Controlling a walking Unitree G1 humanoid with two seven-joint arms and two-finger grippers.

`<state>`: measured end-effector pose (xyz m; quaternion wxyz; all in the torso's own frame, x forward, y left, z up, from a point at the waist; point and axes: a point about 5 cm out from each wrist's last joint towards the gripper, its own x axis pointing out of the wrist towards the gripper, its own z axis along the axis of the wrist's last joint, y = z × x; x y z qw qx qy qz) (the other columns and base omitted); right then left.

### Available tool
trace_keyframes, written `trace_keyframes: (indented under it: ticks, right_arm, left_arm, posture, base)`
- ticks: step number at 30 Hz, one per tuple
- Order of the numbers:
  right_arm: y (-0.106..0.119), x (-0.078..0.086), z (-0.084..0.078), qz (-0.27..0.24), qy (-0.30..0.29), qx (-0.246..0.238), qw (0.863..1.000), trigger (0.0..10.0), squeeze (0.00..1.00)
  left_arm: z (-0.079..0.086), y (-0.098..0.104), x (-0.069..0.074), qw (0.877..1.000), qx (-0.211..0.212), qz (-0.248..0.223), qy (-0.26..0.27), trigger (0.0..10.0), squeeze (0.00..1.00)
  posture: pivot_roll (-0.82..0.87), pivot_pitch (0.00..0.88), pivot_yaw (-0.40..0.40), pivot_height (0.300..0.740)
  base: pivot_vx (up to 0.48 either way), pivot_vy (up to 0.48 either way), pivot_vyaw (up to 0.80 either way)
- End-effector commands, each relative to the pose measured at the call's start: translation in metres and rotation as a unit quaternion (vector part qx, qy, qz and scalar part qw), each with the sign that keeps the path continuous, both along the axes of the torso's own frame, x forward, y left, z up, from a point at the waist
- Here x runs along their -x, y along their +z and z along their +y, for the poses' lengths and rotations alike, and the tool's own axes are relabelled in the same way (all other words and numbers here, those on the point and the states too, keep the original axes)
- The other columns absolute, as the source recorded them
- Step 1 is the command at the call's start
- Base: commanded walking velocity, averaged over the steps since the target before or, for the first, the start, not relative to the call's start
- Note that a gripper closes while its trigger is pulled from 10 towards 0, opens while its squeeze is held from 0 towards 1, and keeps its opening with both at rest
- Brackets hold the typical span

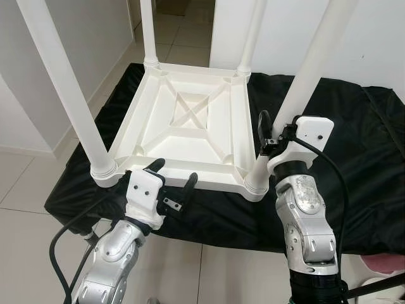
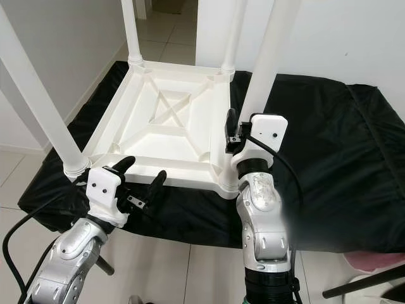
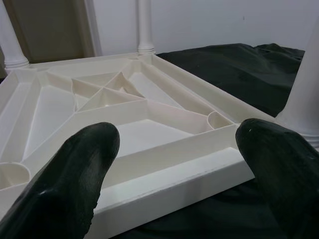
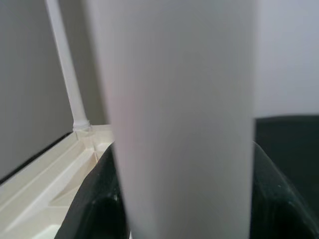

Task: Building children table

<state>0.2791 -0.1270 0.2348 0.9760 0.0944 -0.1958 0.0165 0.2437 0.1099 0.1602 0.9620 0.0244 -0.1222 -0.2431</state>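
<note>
Two silver arms reach forward from the near edge of the scene. The left pincer [image 1: 173, 176] sits lowest and nearest, its two black fingers [image 3: 75, 174] spread wide with the near rim of the children's table [image 1: 183, 120] between and just ahead of them; in the left wrist view the fingertips stand on either side of that rim without clearly touching it. The right pincer [image 1: 269, 136] is raised a little further on, pinching the near right leg [image 1: 310, 69] low down, just above where the leg enters its socket; the right wrist view has the white leg running up between the two dark fingers.

The children's table lies upside down on a black cloth [image 1: 354, 164] that covers the tabletop, its ribbed white underside facing up with a crossed brace in the middle. Four white legs stand upward from the corners: the near left leg [image 1: 63, 82] leans out toward the robot's left, the near right leg is in the right pincer, and beyond them the far left leg [image 1: 149, 31] and far right leg [image 1: 253, 35] rise at the back corners.

Pale floor tiles [image 1: 19, 190] lie around the tabletop, and white walls [image 1: 373, 31] stand behind.
</note>
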Motion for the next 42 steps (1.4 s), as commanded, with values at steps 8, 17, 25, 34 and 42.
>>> trace_keyframes:
  ticks: [8,17,25,34,42]
  right_arm:
    - [-0.005,-0.005,-0.011,0.028,0.053,-0.267,0.962,10.0,0.0]
    - [-0.007,-0.006,-0.01,0.034,0.075,-0.305,0.949,10.0,0.0]
    - [-0.035,-0.007,-0.022,0.05,0.147,-0.561,0.813,10.0,0.0]
    - [-0.149,0.011,-0.069,0.103,0.072,-0.687,0.716,10.0,0.0]
    - [-0.147,0.009,-0.063,0.12,0.094,-0.665,0.731,10.0,0.0]
  left_arm:
    - [-0.01,0.004,0.004,0.999,-0.007,0.002,-0.05,10.0,0.0]
    - [-0.011,0.004,0.005,0.999,-0.005,0.002,-0.052,10.0,0.0]
    - [-0.015,0.005,0.006,0.998,-0.002,0.002,-0.057,10.0,0.0]
    - [-0.017,0.004,0.007,0.998,-0.001,0.008,-0.06,10.0,0.0]
    - [-0.017,0.002,0.007,0.998,-0.005,0.011,-0.062,10.0,0.0]
  posture:
    - [-0.02,0.091,-0.009,0.74]
    - [-0.02,0.091,-0.01,0.74]
    - [-0.02,0.092,-0.012,0.74]
    - [-0.02,0.095,-0.006,0.74]
    - [-0.02,0.099,-0.003,0.74]
  base:
    - [0.0,0.0,0.0]
    - [0.0,0.0,0.0]
    - [0.0,0.0,0.0]
    - [0.0,0.0,0.0]
    - [0.0,0.0,0.0]
